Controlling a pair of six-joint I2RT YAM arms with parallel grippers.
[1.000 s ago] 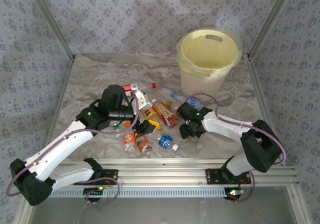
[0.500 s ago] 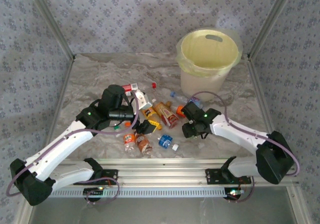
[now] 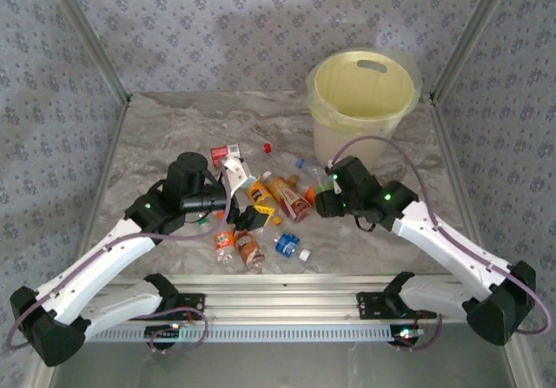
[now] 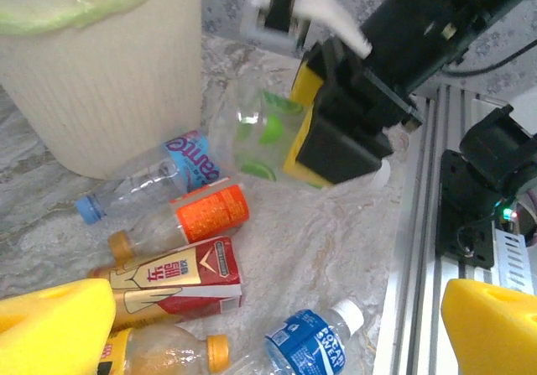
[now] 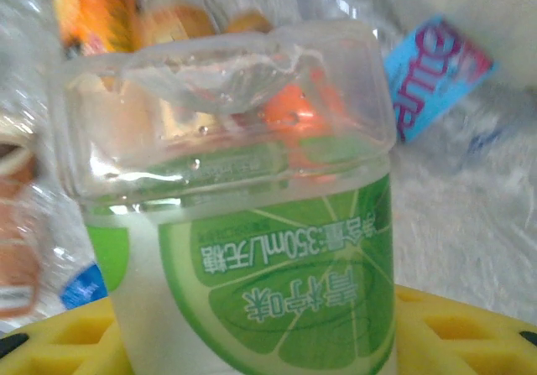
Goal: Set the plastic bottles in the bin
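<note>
**A:** Starting with the largest lot. What is sitting where?

**B:** The marbled worktop (image 3: 174, 136) is carrying the bin (image 3: 347, 145) at its far right. From above, no bottle is showing inside the bin's yellow liner.

**A:** Next, the arms. What is changing?

**B:** The right arm (image 3: 443, 240) is stretching out from its base. Over the last second it has been rising almost straight up. The left arm (image 3: 113, 249) is barely shifting and is waiting over the left side of the heap.

**A:** And the hands?

**B:** The right hand (image 3: 325, 199) has been narrowing and is now clamping the green-labelled bottle (image 4: 260, 132) between its yellow pads. The left hand (image 3: 246, 197) is gaping wide and gripping nothing.

**A:** Where is the green-labelled bottle lying now?

**B:** It is hanging sideways in the right hand, seemingly clear of the worktop. It is in front of the bin's wall, below the rim and not yet over the opening.

**A:** And the remaining stock?

**B:** It is still lying loose mid-worktop. This includes an orange-labelled bottle (image 4: 205, 216), a red-labelled bottle (image 4: 180, 278), a blue-labelled bottle (image 4: 306, 350), and a pale-blue-labelled bottle (image 4: 189, 161) nearest the bin.

**A:** What is this meaning for the task?

**B:** One bottle is looking picked and on its way. I am judging that lifting it above the rim and dropping it in is coming next. Most of the heap is still waiting.
</note>
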